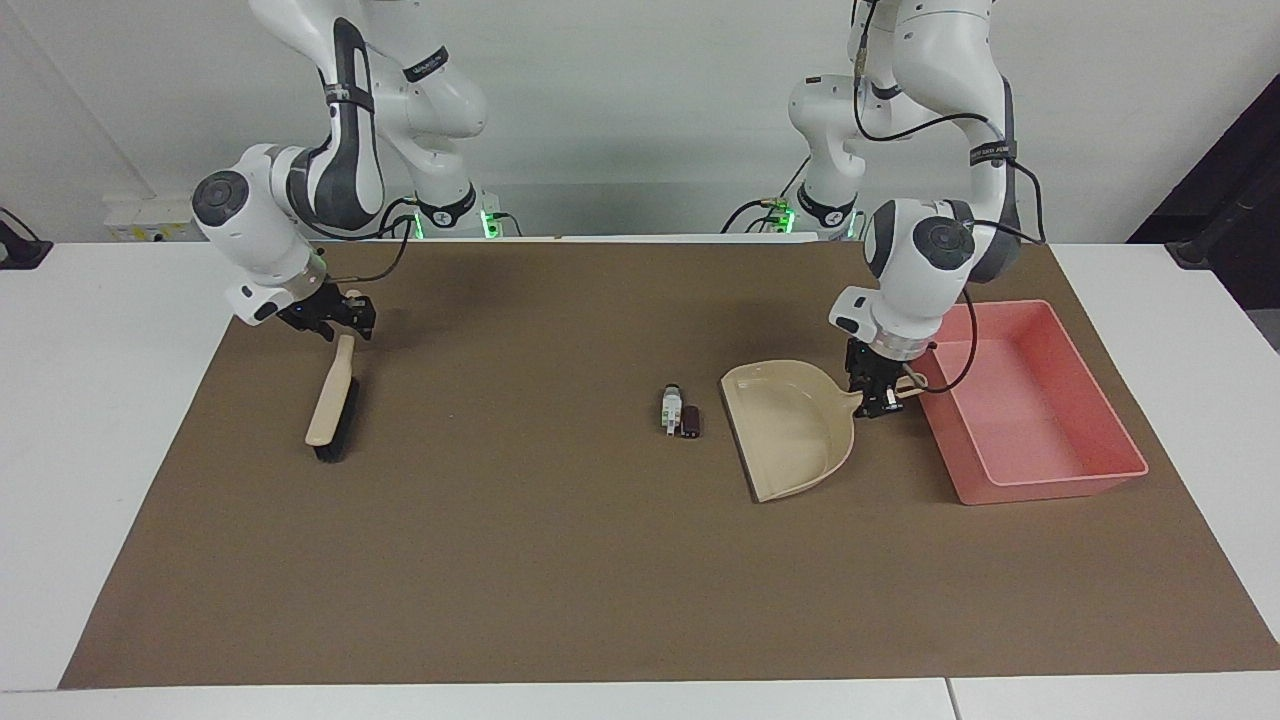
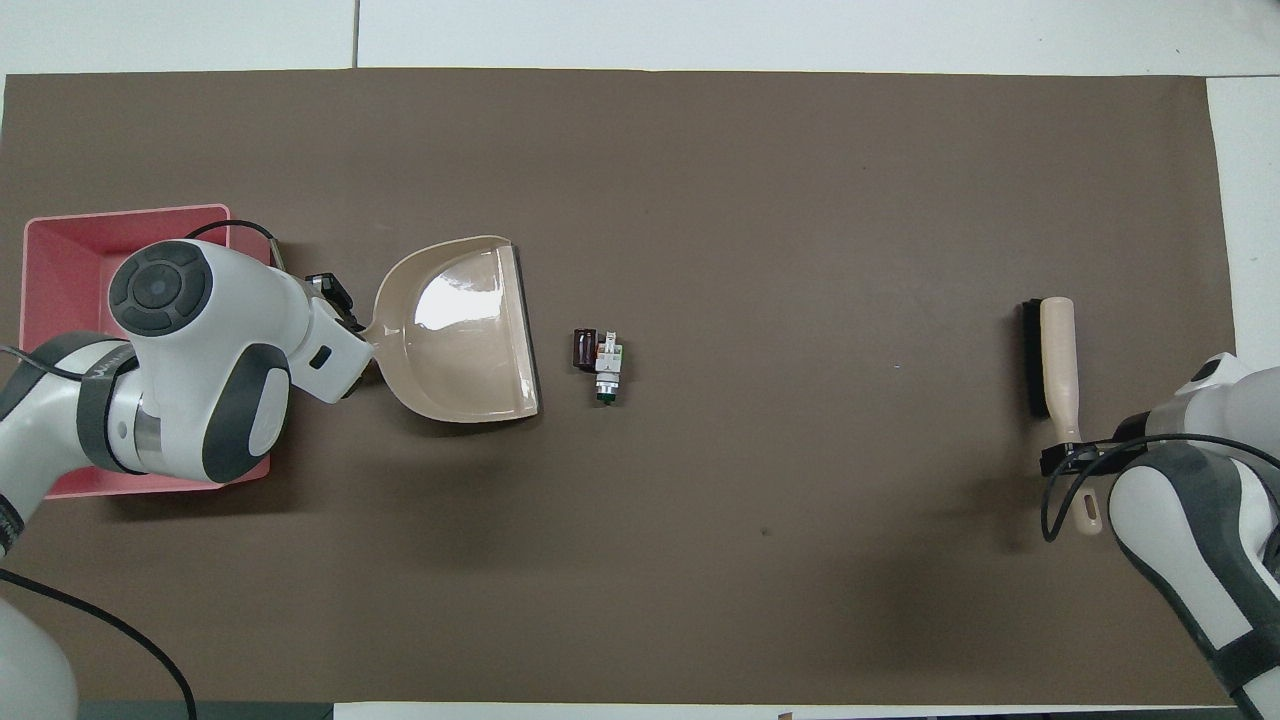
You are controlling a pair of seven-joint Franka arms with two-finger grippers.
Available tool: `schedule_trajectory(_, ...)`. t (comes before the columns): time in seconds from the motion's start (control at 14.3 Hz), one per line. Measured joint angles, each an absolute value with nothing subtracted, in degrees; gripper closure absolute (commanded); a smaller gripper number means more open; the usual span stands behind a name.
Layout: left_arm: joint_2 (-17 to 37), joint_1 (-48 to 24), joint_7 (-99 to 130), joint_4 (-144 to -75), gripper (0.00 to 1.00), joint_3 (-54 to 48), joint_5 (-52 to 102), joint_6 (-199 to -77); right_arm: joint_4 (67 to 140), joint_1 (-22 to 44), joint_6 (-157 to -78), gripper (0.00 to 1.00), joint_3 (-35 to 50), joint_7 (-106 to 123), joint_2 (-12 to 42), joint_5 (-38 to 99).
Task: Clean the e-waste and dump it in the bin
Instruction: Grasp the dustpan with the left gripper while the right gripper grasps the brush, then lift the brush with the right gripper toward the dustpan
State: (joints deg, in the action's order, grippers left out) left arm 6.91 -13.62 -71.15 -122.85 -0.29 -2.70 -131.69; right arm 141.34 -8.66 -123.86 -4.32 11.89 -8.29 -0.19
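Note:
The e-waste lies mid-mat as two touching bits: a whitish-grey piece [image 1: 671, 408] [image 2: 608, 365] and a dark block [image 1: 690, 420] [image 2: 584, 349]. A beige dustpan [image 1: 790, 430] [image 2: 460, 335] sits between them and the pink bin [image 1: 1050, 485] [image 2: 60, 240], its mouth toward the bits. My left gripper [image 1: 880, 395] [image 2: 335, 300] is shut on the dustpan's handle, beside the bin's wall. A brush [image 1: 332, 405] [image 2: 1055, 360] with a beige handle and black bristles lies toward the right arm's end. My right gripper [image 1: 335, 315] [image 2: 1075, 460] straddles the handle's end nearest the robots.
A brown mat [image 1: 560, 580] covers most of the white table. The bin holds nothing that I can see. The left arm's wrist covers part of the bin in the overhead view.

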Motion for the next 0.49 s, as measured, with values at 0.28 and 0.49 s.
schedule_trajectory(0.28, 6.9, -15.2, -71.2, -120.9, 1.0, -0.3, -10.1, -129.5, 141.4, -8.6, -123.9, 0.9, -4.3, 11.9, -8.3, -0.2)
schedule_trajectory(0.49, 6.9, -18.4, -71.0, -120.8, 1.0, -0.4, -10.3, -129.1, 141.3, -8.0, -123.8, 1.0, -4.2, 11.9, -8.3, -0.2)
